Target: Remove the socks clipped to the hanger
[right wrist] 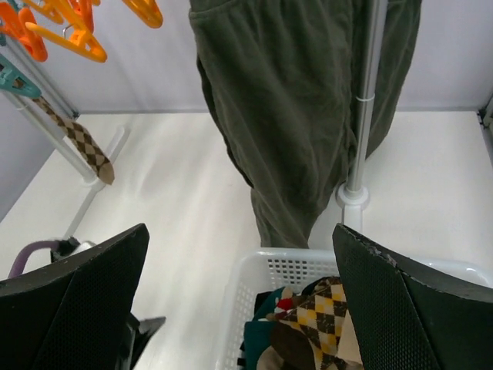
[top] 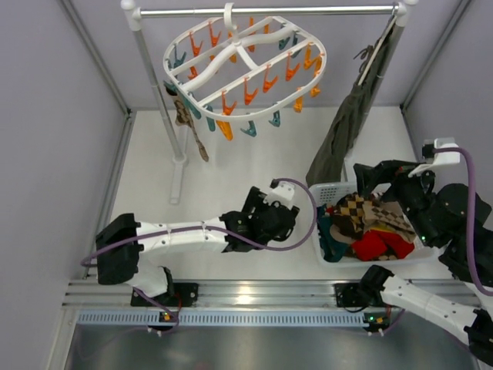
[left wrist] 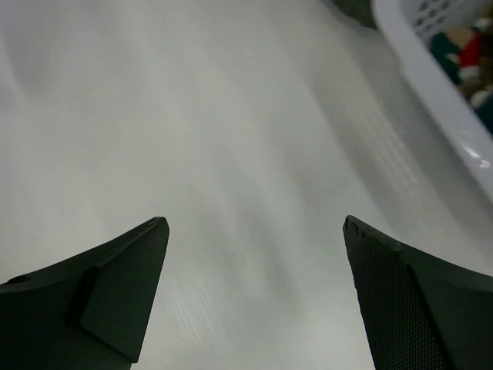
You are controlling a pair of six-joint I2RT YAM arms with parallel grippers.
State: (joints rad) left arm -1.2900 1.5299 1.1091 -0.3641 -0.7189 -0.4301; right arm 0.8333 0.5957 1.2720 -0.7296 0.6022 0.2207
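White table (top: 231, 173) bears a white basket (top: 333, 190) and the rail's posts (top: 179, 159).

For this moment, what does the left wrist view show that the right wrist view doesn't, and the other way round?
Left wrist only: a clear view of the left hand, open with nothing between its fingers. Right wrist only: the right hand, open; the hanging olive garment; a white post; orange clips; one argyle sock hanging from a teal clip. Both: the white basket holding clothes, and the white table.
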